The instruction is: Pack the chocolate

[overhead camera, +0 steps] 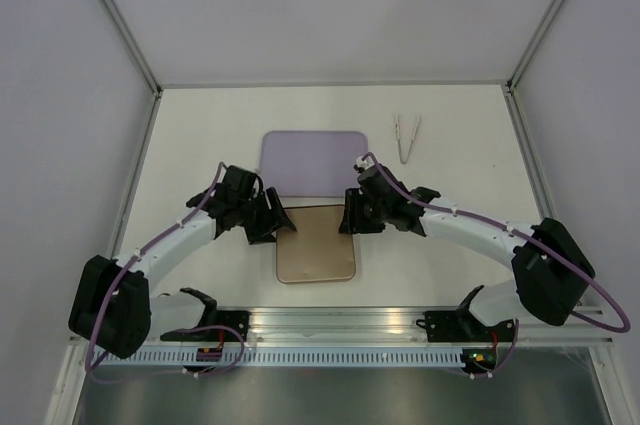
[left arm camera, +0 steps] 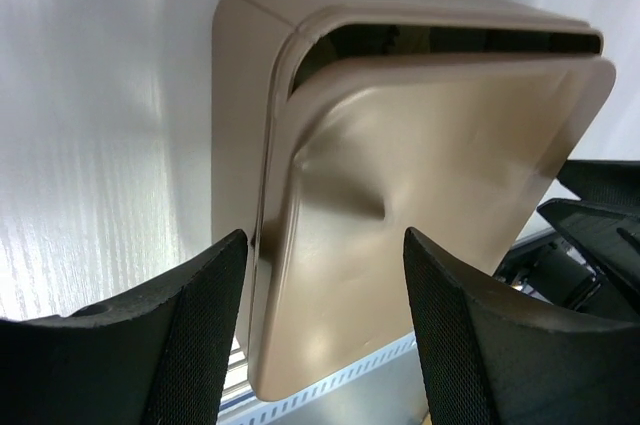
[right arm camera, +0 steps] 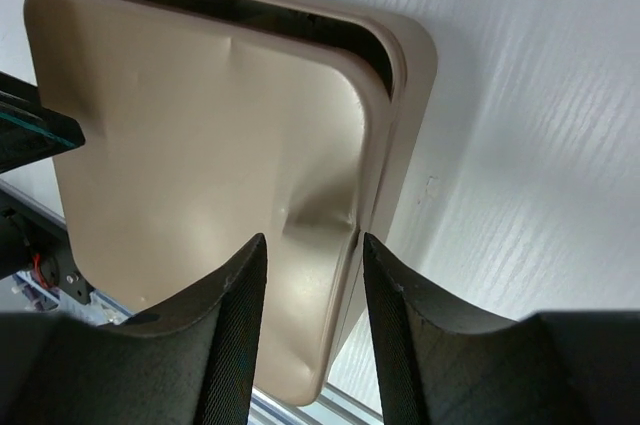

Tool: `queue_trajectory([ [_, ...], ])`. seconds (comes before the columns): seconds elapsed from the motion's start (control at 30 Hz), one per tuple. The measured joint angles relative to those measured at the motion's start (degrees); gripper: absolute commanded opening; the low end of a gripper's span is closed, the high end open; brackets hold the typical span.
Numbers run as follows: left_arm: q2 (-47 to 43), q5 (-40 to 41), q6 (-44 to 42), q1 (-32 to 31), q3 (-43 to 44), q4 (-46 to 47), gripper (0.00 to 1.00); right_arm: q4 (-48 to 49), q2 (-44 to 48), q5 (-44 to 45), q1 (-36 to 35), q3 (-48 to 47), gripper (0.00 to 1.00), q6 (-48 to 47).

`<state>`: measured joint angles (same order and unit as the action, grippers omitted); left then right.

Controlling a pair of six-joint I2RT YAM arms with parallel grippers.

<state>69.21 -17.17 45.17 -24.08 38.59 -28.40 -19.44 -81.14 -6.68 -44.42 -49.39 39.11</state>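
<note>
Fingers [left arm camera: 200,335] of left gripper [left arm camera: 322,245] and right gripper [right arm camera: 314,242] straddle the lid [left arm camera: 440,165]; whether they pinch, we cannot tell. We reckon only seating it on the box [left arm camera: 240,85] remains.

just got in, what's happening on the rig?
Both arms are at the tan lid, which sits crooked on its tan box, with a gap along the far edge. The left gripper and right gripper straddle opposite sides of it, jaws parted; contact is unclear. No chocolate shows in any view. A lavender tray and tweezers lie behind, untouched.
</note>
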Motion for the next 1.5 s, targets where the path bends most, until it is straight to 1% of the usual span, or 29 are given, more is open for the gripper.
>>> queue_trajectory([
  [0.13,2.62,2.27,-0.02,0.00,3.48,-0.61,0.71,-1.20,-2.08,2.10,-0.07,-1.99,0.48,-0.24],
  [0.33,4.94,5.01,-0.07,0.00,7.06,-0.85,0.71,-2.62,-5.20,5.51,-0.09,-5.25,0.41,-1.09],
  [0.47,6.16,5.29,-0.09,0.00,7.26,-1.42,0.69,-2.93,-6.84,7.63,-0.09,-7.23,0.39,-1.42],
  [0.7,8.63,7.06,-0.22,0.00,9.18,-2.36,0.68,-5.09,-9.44,11.76,-0.09,-11.15,0.37,-1.36],
  [0.8,9.68,7.87,-0.31,0.00,10.73,-2.38,0.67,-5.29,-10.47,12.70,-0.09,-12.35,0.36,-1.16],
  [0.87,10.58,8.22,-0.55,0.02,11.65,-2.38,0.64,-5.46,-10.75,13.25,-0.09,-12.76,0.33,-1.01],
  [1.07,12.63,8.74,-0.92,0.02,13.14,-2.43,0.63,-6.27,-11.45,14.56,-0.09,-13.81,0.32,-0.72],
  [1.2,12.72,9.46,-0.94,0.00,13.14,-2.58,0.63,-6.27,-11.82,15.21,-0.09,-14.14,0.32,-0.59],
  [1.27,12.79,9.73,-1.01,0.00,13.14,-2.54,0.65,-6.25,-12.41,15.74,-0.09,-14.73,0.34,-0.57],
  [1.4,14.16,10.01,-1.77,0.00,14.34,-2.73,0.68,-6.40,-13.73,16.41,-0.09,-15.72,0.41,-0.87],
  [1.43,14.82,10.01,-2.08,0.02,15.26,-2.78,0.71,-6.69,-13.75,16.52,-0.09,-15.72,0.45,-0.94],
  [1.5,15.47,9.75,-2.54,0.11,16.87,-2.75,0.73,-7.48,-13.73,16.52,-0.09,-15.96,0.47,-1.29],
])
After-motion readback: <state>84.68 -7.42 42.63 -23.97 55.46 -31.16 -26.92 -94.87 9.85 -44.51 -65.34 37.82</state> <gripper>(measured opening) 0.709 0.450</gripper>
